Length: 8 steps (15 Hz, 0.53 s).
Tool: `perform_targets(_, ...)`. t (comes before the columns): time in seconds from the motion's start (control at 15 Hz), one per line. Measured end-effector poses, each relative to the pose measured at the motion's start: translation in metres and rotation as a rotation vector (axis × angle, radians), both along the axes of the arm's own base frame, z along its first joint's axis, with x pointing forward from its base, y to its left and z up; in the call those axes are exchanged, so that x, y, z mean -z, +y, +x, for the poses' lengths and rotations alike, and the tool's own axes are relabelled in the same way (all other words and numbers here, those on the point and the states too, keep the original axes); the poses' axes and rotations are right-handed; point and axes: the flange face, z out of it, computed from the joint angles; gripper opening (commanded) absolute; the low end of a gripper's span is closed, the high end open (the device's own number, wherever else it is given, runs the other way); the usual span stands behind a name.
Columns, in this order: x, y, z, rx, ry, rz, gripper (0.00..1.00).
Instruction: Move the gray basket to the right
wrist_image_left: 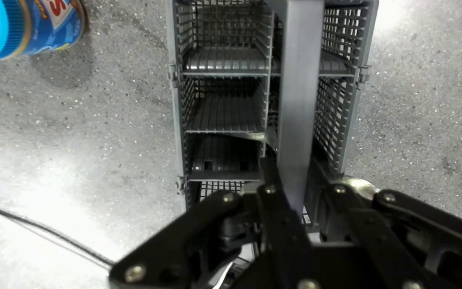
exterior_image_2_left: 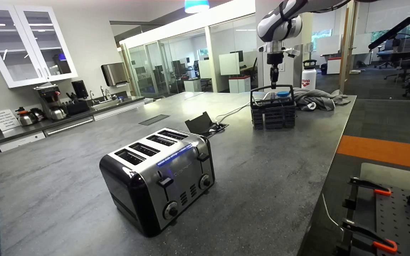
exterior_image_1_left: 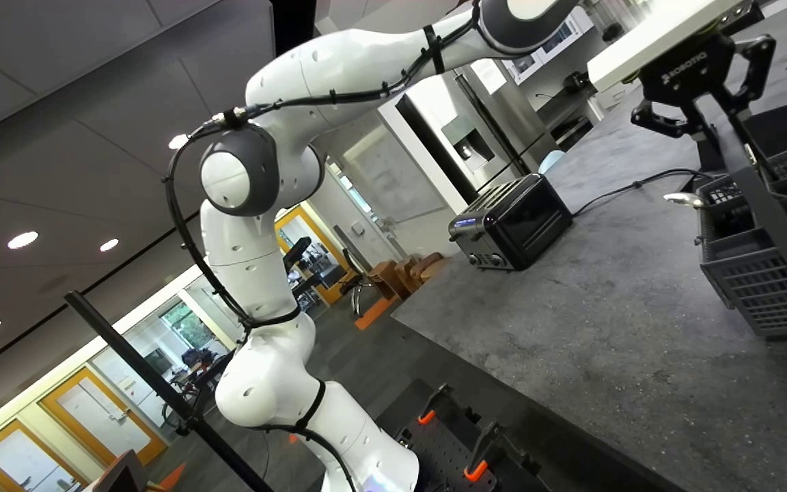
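The gray basket [exterior_image_1_left: 779, 297] stands on the counter with its lattice walls and divided compartments. It also shows in an exterior view [exterior_image_2_left: 274, 117] and in the wrist view [wrist_image_left: 331, 110]. Its long flat handle [wrist_image_left: 301, 80] stands upright over the middle. My gripper [wrist_image_left: 294, 168] is shut on this handle near its middle, with a finger on each side. The gripper also shows at the handle in both exterior views [exterior_image_1_left: 732, 150] [exterior_image_2_left: 273, 85]. A metal utensil [wrist_image_left: 359, 186] sticks out of the basket. I cannot tell whether the basket's bottom touches the counter.
A blue-lidded jar [wrist_image_left: 54, 24] stands beside the basket. A toaster [exterior_image_2_left: 155, 177] stands on the counter [exterior_image_2_left: 262, 170]. A black open-lidded outlet box [exterior_image_2_left: 200, 123] with cords lies near the basket. A gray cloth [exterior_image_2_left: 320, 97] and white bottle [exterior_image_2_left: 308, 79] are behind it.
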Motion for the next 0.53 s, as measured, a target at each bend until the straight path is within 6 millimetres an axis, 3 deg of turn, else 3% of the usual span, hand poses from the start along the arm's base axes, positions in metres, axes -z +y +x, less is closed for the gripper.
perform_targets(0.2, 0.0019, -0.0036, 0.0013, -0.013, 0.0, -0.004, 0.05)
perform_targets(0.27, 0.002, -0.0038, 0.0018, -0.014, 0.0, -0.005, 0.15)
perform_targets(0.33, 0.0019, -0.0038, 0.002, -0.015, 0.0, -0.005, 0.44)
perform_targets(0.47, 0.002, -0.0039, 0.0021, -0.015, 0.001, -0.006, 0.52)
perform_targets(0.53, 0.0011, -0.0039, 0.0024, -0.016, -0.001, -0.008, 0.61)
